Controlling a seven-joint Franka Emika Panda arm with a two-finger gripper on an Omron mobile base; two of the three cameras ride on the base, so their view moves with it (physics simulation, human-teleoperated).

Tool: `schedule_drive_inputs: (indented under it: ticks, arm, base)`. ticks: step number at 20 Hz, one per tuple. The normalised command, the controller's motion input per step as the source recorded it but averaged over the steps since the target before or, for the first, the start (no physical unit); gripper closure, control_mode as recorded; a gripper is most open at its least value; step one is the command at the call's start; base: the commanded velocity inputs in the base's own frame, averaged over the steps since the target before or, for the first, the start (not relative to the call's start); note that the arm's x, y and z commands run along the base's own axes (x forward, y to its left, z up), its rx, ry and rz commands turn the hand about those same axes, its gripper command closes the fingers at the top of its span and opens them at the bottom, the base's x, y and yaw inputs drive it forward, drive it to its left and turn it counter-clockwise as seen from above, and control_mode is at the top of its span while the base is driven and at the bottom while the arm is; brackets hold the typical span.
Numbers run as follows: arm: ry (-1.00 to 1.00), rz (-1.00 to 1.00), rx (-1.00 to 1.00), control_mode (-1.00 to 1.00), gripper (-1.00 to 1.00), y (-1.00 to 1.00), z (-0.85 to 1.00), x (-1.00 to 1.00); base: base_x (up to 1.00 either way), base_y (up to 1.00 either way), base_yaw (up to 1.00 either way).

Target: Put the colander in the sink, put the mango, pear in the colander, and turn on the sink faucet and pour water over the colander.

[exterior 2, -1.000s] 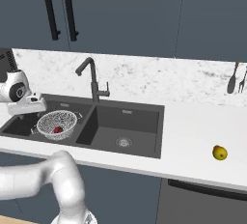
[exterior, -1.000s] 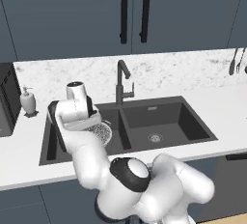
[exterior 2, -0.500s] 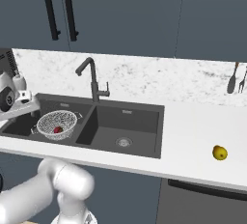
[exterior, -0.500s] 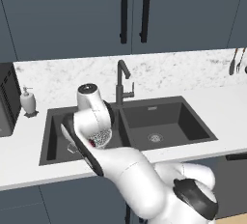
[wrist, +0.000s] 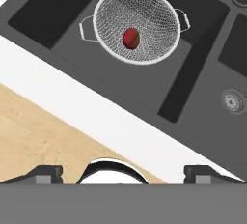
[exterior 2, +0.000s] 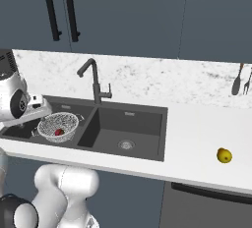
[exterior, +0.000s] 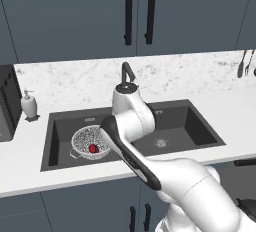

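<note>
The wire-mesh colander (wrist: 137, 25) sits in the left basin of the dark sink (wrist: 193, 73), and the red mango (wrist: 130, 38) lies inside it. The base views show the colander (exterior: 89, 142) (exterior 2: 57, 125) with the mango (exterior: 93, 148) (exterior 2: 58, 132) in the same place. On the white counter right of the sink (exterior 2: 133, 124) lies the yellow pear (exterior 2: 224, 155). My gripper (wrist: 124, 174) is open with nothing between its fingers, high above the sink's front edge and well back from the colander. The faucet (exterior: 126, 73) (exterior 2: 93, 82) stands behind the divider between the basins.
A soap dispenser (exterior: 28, 103) and a dark appliance (exterior: 6, 101) stand left of the sink. Utensils (exterior 2: 241, 79) hang on the back wall at the right. The counter's front edge (wrist: 96, 117) and wooden floor (wrist: 38, 136) lie below the hand.
The arm has swung right across the left base view and uncovered the colander. The mango still lies in the colander and the gripper has stayed open.
</note>
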Motion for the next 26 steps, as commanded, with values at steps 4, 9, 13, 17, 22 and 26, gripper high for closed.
schedule_drive_inputs:
  ticks: [4,9,13,17,22,26]
  arm:
    - [0.03,-0.14,0.0,-1.0,-1.0,-0.89,0.26,-0.09]
    - [0.0,-0.23,0.0,-1.0,-1.0,-0.95,0.13,-0.01]
    - [0.0,-0.27,0.0,-1.0,-1.0,-1.0,0.1,0.0]
    - [0.0,-0.27,0.0,-1.0,-1.0,-1.0,0.05,0.0]
    - [0.0,-0.25,0.02,-1.0,-1.0,-1.0,0.02,0.0]
    - [0.0,-0.15,0.02,-1.0,-1.0,-1.0,0.0,0.0]
  base:
    - [0.0,0.0,0.0]
    - [0.0,0.0,0.0]
    - [0.0,0.0,0.0]
    - [0.0,0.0,0.0]
    - [0.0,0.0,0.0]
    - [0.0,0.0,0.0]
